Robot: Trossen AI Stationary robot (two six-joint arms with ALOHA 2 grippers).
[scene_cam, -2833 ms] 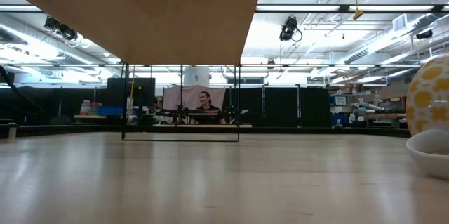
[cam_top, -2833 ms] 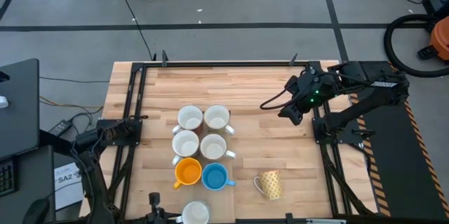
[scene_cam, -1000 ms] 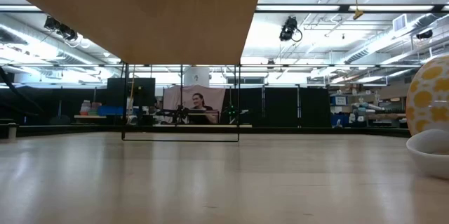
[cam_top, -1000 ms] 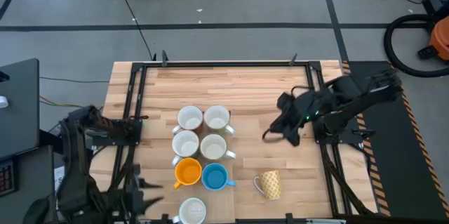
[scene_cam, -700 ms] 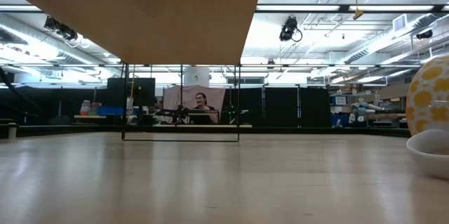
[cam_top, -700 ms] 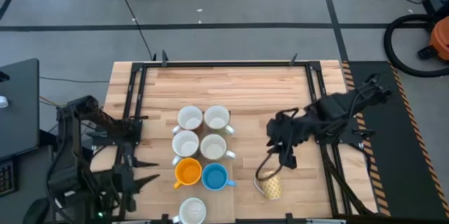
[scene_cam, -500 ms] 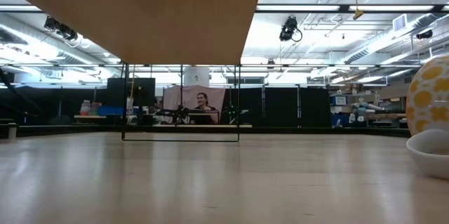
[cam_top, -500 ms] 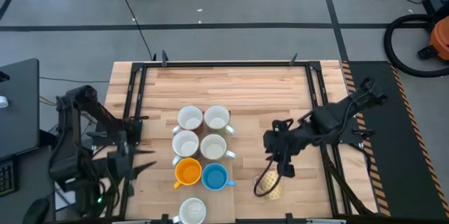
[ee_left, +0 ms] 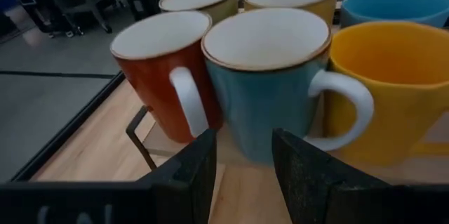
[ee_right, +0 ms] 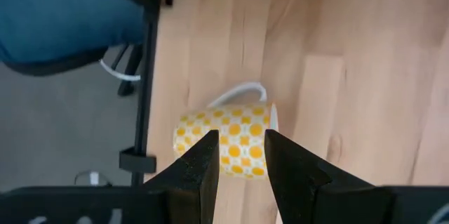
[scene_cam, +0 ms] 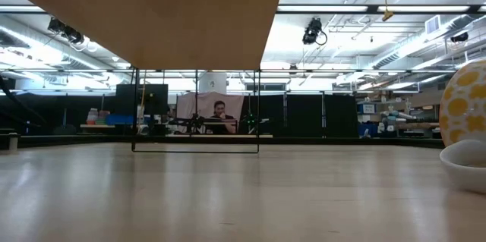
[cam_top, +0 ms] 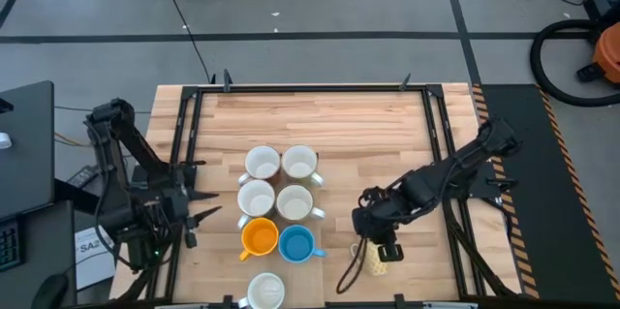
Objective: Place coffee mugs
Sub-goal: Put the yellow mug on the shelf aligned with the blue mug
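Observation:
Seven mugs stand upright on their bases near the table's near-left middle: two rows of white-rimmed mugs (cam_top: 278, 181), an orange one (cam_top: 259, 237), a bright blue one (cam_top: 296, 243) and a white one (cam_top: 268, 293) by the near edge. The left wrist view shows a red mug (ee_left: 165, 69), a teal mug (ee_left: 270, 76) and the orange mug (ee_left: 389, 83) from the side. My left gripper (cam_top: 205, 214) (ee_left: 242, 161) is open, left of the group. A yellow patterned mug (ee_right: 224, 140) (cam_top: 372, 261) lies on its side. My right gripper (cam_top: 376, 243) (ee_right: 240, 161) hangs open above it.
A black metal frame (cam_top: 184, 125) runs along the table's left, right and far edges. Bare wood lies between the mug group and the far edge (cam_top: 329, 120). In the low view the yellow mug (scene_cam: 465, 105) shows at the right border, and a person (scene_cam: 219, 113) sits in the room behind.
My right arm has swung from the table's right edge toward the near edge and come down over the yellow patterned mug. My left arm has risen at the table's left side, and its gripper has drawn back from the white mug by the near edge. That mug has shifted slightly; no other mug has moved.

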